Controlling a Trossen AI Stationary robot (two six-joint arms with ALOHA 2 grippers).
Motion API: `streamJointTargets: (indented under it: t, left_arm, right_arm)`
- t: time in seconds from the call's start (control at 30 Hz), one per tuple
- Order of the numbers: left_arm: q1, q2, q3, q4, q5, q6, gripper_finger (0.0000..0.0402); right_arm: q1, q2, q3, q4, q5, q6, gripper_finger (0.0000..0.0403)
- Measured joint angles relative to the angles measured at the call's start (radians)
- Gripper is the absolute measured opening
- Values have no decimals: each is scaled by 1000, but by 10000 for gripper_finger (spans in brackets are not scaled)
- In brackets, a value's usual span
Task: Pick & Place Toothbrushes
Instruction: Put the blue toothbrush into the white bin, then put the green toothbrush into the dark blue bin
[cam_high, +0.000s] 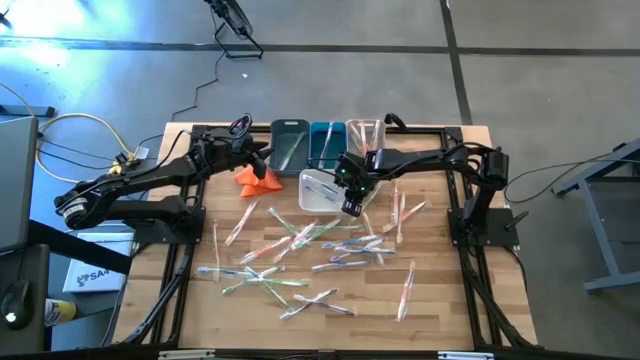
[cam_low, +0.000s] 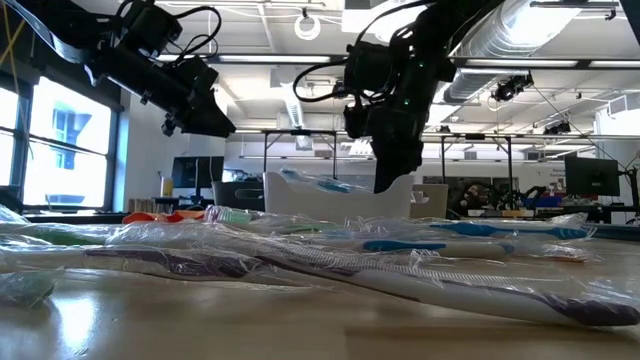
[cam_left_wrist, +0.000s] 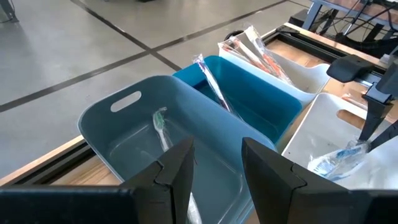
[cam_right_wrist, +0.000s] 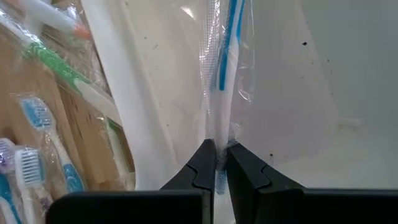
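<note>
Wooden table (cam_high: 440, 310) – scattered toothbrushes (cam_high: 300, 250); bins (cam_high: 305, 145); orange cloth (cam_high: 257, 178).

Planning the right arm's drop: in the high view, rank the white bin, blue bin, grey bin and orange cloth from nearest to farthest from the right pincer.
1. White bin: directly at the right pincer.
2. Blue bin: behind it, back row.
3. Grey bin: back row, farther left.
4. Orange cloth: farthest left, near the left arm.

The held toothbrush's (cam_right_wrist: 219, 74) lower end is hidden between the right gripper's (cam_right_wrist: 217, 163) fingers; its upper end is outside the right wrist view.
</note>
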Motion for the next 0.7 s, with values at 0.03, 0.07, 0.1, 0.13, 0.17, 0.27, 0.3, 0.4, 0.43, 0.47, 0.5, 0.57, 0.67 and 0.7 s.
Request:
streamJointTargets:
  t: [0.03,0.07,0.1,0.13,0.17,0.27,0.3,0.4,0.43,0.47,0.5,0.57,0.67,0.7]
  left_arm:
    - [0,0,0,0,0,0,133]
    - [0,0,0,0,0,0,133]
    - [0,0,0,0,0,0,133]
    - [0,0,0,0,0,0,133]
    - [0,0,0,0,0,0,133]
    - [0,0,0,0,0,0,133]
    - [0,0,0,0,0,0,133]
    - [0,0,0,0,0,0,133]
    - [0,0,0,0,0,0,133]
    - [0,0,0,0,0,0,133]
    - [0,0,0,0,0,0,133]
    - [0,0,0,0,0,0,133]
    - [0,0,0,0,0,0,133]
    - [0,0,0,0,0,0,133]
  right_arm:
    - [0,0,0,1,6,-1,22]
    - [0,0,0,1,20,-1,28]
    - [0,0,0,2,39,-1,35]
    - [0,0,0,3,56,-2,42]
    - [3,0,0,3,72,-2,51]
    - [3,0,0,3,88,-2,75]
    - [3,0,0,2,84,-2,82]
    - [3,0,0,2,61,-5,98]
    - [3,0,0,2,58,-10,102]
    - [3,0,0,2,49,-19,106]
    - [3,0,0,1,36,-25,109]
    - [3,0,3,-3,10,-28,113]
    - [3,0,25,-22,-11,-29,113]
    - [3,-1,34,-33,-12,-29,113]
